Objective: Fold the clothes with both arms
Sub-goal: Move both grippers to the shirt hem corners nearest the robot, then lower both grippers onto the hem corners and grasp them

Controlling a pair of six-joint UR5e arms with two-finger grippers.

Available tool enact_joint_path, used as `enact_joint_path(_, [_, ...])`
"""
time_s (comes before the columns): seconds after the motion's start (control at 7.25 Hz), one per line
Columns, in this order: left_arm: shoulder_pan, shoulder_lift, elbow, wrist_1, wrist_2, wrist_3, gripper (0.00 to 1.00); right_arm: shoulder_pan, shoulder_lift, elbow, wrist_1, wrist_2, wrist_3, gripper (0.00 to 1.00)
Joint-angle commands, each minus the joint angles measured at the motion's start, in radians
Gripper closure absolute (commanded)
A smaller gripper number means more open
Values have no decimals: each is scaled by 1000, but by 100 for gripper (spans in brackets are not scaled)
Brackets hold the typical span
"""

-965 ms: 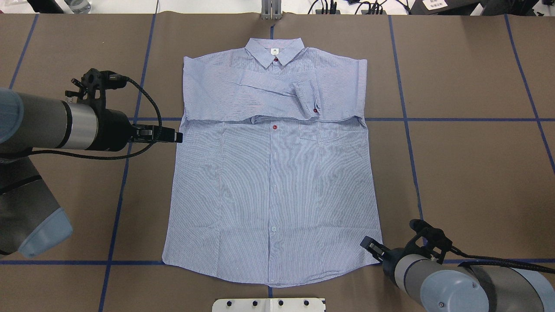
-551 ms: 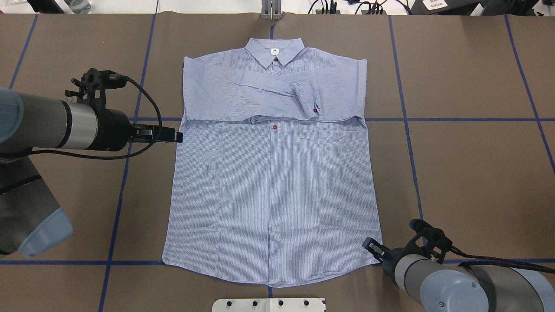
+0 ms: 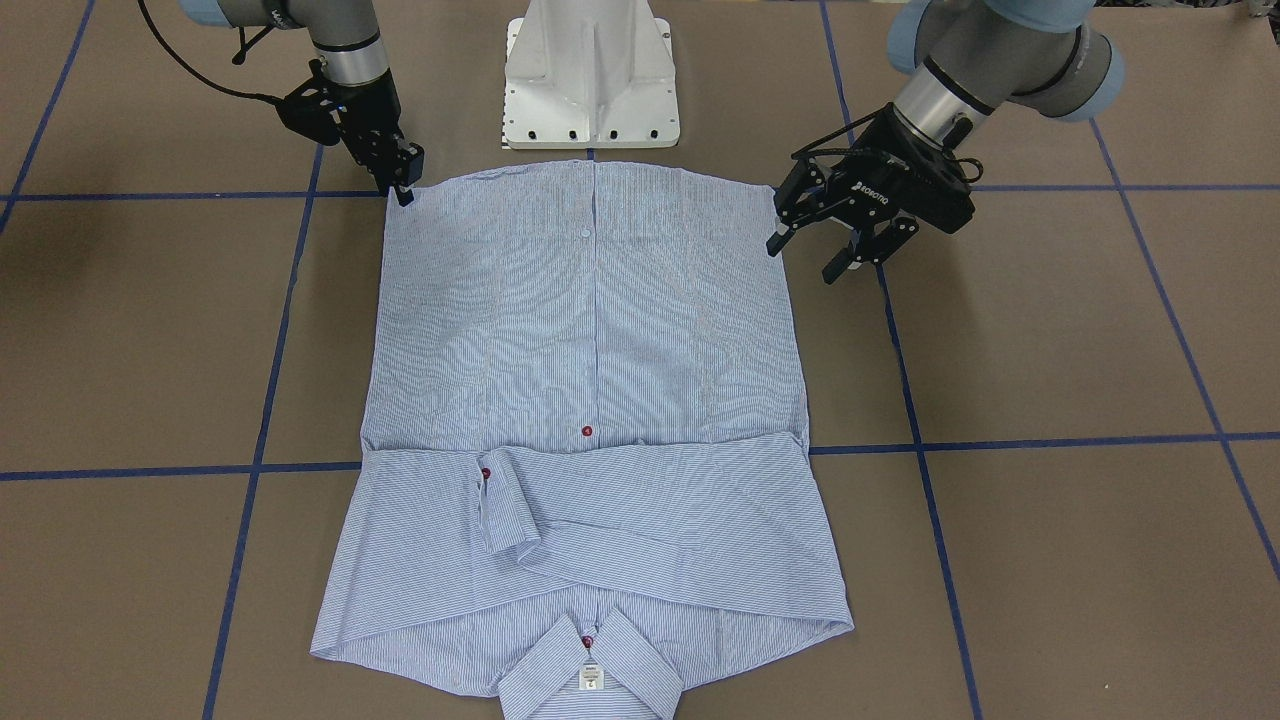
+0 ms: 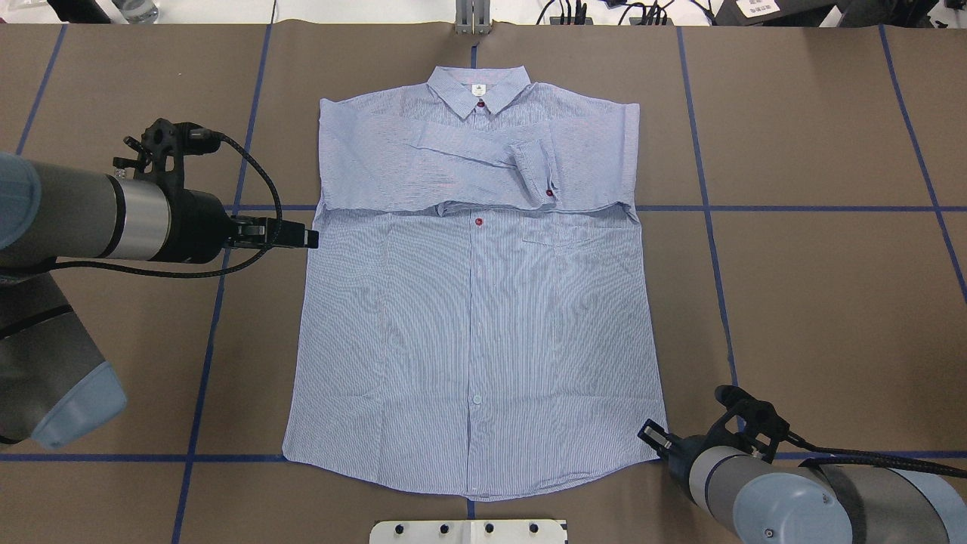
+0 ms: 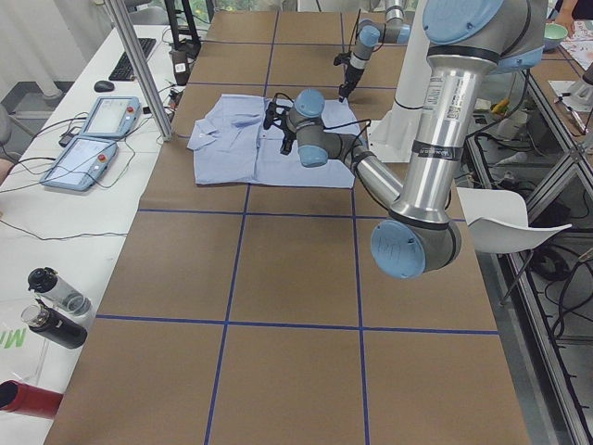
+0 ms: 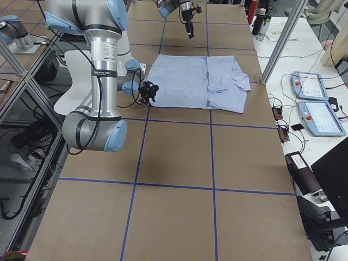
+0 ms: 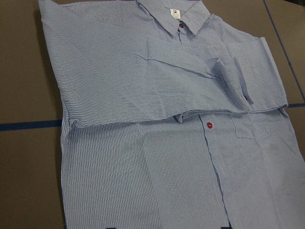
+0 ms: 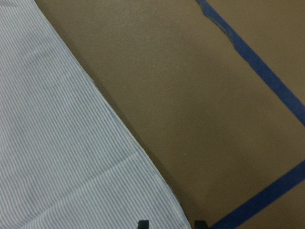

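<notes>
The pinstriped blue-and-white shirt (image 4: 476,317) lies flat and front up on the brown table, collar (image 4: 478,89) at the far side. Both sleeves are folded across the chest (image 3: 600,520). My left gripper (image 4: 306,236) hovers just off the shirt's side edge below the armpit. In the front-facing view the left gripper (image 3: 805,258) is open with nothing in it. My right gripper (image 4: 651,437) sits at the hem corner nearest my right arm. In its wrist view the shirt's hem corner (image 8: 157,195) lies between two parted fingertips (image 8: 143,223), and it is closing.
The white pedestal base (image 3: 590,70) stands at the near table edge behind the hem. Blue tape lines (image 4: 710,227) grid the brown table cover. A metal post (image 6: 283,43) rises beyond the collar side. Tablets (image 5: 93,139) and bottles (image 5: 56,306) sit on a side table.
My right gripper has started closing at the hem corner. The left arm and the shirt have not moved.
</notes>
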Motion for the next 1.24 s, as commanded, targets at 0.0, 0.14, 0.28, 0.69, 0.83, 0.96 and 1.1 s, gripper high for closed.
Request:
enact_joint_path(0.0, [2,2,11,3,0,0,21,-6,-1,6,-20,0,0,100])
enact_joint_path(0.14, [6,2,47,6,0,-70,21,-8,0,15,-46,3,-2,100])
enact_joint_path(0.28, [12,8,49,9,-1,-139,22,-6,0,45,-50,18,-2,100])
enact_joint_path(0.69, [162,90,-7,15,17,-391,1,-3,-1,67,-50,38,-2,100])
enact_joint_path(0.83, [208,142,-50,17,31,-419,1,-3,-1,69,-50,38,-2,100])
enact_joint_path(0.96, [295,156,-51,31,92,-510,1,-3,-3,69,-50,38,-2,100])
enact_joint_path(1.1, [349,156,-49,53,150,-520,6,-2,-3,69,-51,38,-2,100])
